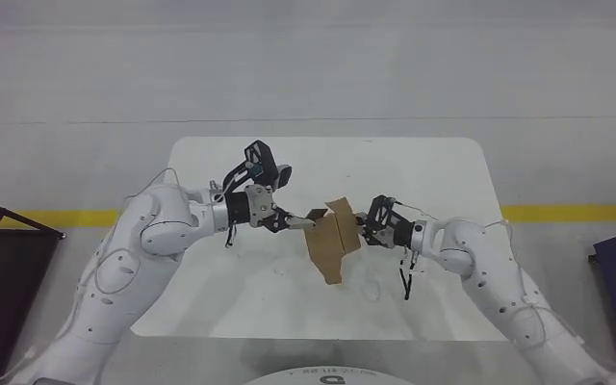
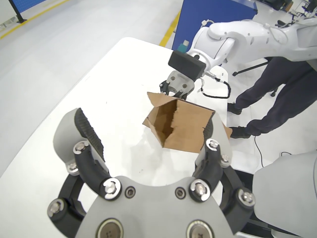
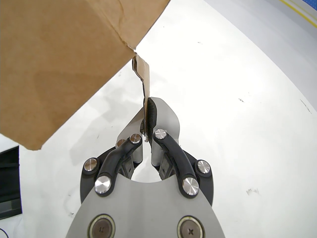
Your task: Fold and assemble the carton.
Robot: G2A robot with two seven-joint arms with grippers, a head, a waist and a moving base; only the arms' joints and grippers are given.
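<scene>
A brown cardboard carton (image 1: 332,245), partly unfolded, is held up over the middle of the white table (image 1: 423,173). My right gripper (image 3: 148,115) is shut on one of its thin flaps (image 3: 146,85), with the carton body (image 3: 62,50) hanging just beyond it. From the left wrist view the carton (image 2: 183,127) shows its open, torn-edged end, and the right gripper (image 2: 173,94) pinches the far flap. My left gripper (image 2: 148,127) is open with its fingers spread wide. One of its fingertips (image 2: 210,127) is at the carton's near corner. In the top view the left gripper (image 1: 300,220) meets the carton's left side.
A person's legs (image 2: 267,100) stand beside the table's far corner, near a blue partition (image 2: 213,13). A black cable (image 1: 406,279) hangs from the right arm onto the table. A black object (image 3: 8,174) sits at the table edge. Bare tabletop lies all around the carton.
</scene>
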